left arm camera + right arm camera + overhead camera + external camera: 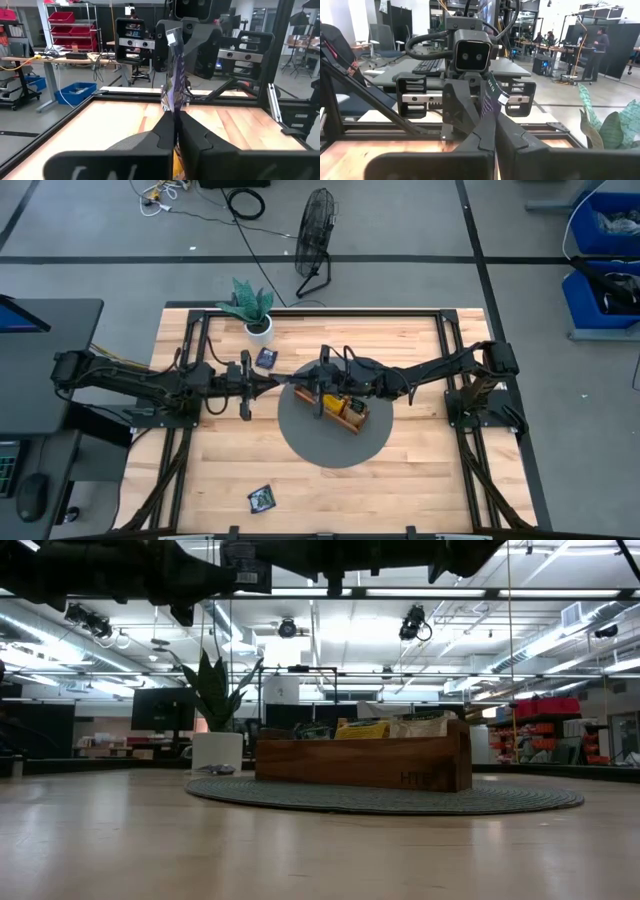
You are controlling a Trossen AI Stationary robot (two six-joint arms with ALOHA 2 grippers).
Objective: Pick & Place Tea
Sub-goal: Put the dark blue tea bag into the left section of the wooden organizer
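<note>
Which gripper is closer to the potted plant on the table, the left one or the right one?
The left. The left gripper is just to the right of the potted plant and nearer the front edge; the right gripper meets it, slightly farther away, both pinching one tea bag.

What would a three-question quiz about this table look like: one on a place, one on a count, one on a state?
1. The wooden tray stands on: A the grey mat; B bare wood; C the floor.
2. Tea lying loose on the table: A nothing; B two sachets; C five.
3. The left gripper and right gripper are: A both open; B one open; C both shut on one dark sachet.
A: the mat circles the tray. B: one lies at the back, one at the front. C: both pinch it in mid-air.
</note>
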